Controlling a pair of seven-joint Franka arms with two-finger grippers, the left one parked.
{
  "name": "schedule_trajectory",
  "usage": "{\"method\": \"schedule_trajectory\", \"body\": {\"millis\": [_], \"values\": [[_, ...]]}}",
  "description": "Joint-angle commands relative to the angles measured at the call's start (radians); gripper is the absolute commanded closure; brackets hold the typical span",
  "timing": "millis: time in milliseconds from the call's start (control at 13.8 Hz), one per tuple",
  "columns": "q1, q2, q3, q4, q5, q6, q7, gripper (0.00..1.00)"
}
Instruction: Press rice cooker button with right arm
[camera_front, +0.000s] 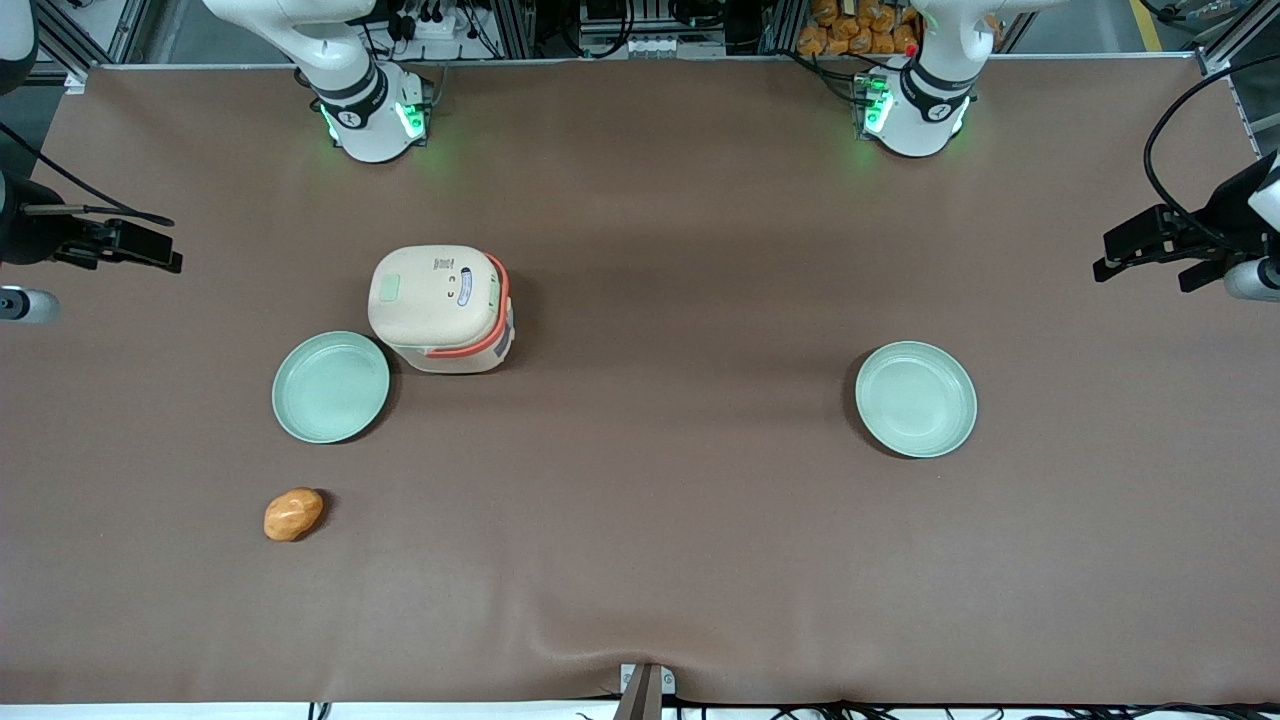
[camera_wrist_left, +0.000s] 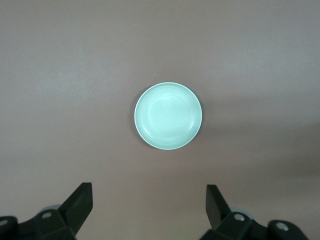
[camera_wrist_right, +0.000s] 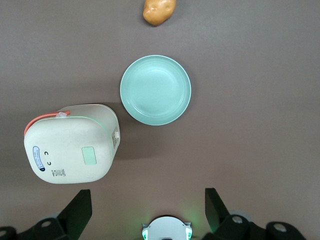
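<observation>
The rice cooker (camera_front: 442, 308) is cream with an orange-red band handle. It stands on the brown table with its lid shut. A pale green square patch (camera_front: 388, 290) shows on the lid. It also shows in the right wrist view (camera_wrist_right: 70, 145) with that patch (camera_wrist_right: 89, 156). My right gripper (camera_front: 140, 248) hangs high at the working arm's end of the table, well apart from the cooker. In the right wrist view the gripper (camera_wrist_right: 147, 199) is open and empty, its black fingers (camera_wrist_right: 80, 205) spread wide above bare table beside the cooker.
A pale green plate (camera_front: 331, 387) lies beside the cooker, nearer the front camera; it also shows in the right wrist view (camera_wrist_right: 155, 89). A potato (camera_front: 293, 513) lies nearer still. A second green plate (camera_front: 915, 398) lies toward the parked arm's end. The arm's base (camera_front: 370, 120) stands at the table's back edge.
</observation>
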Motion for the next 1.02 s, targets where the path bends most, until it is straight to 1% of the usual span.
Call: {"method": "schedule_trajectory", "body": {"millis": [0, 145, 218, 364, 436, 655, 945], "values": [[0.027, -0.004, 0.001, -0.001, 0.014, -0.004, 0.012, 0.0], [0.046, 0.0, 0.001, -0.004, 0.025, 0.005, 0.012, 0.0], [0.05, 0.005, 0.003, -0.01, 0.045, 0.004, 0.012, 0.0], [0.074, 0.017, 0.003, -0.037, 0.123, 0.007, 0.012, 0.0], [0.086, 0.034, 0.003, -0.04, 0.135, 0.008, -0.002, 0.0], [0.157, 0.071, 0.003, -0.06, 0.129, 0.053, 0.009, 0.0], [0.18, 0.103, 0.003, -0.138, 0.128, 0.121, 0.009, 0.0]]}}
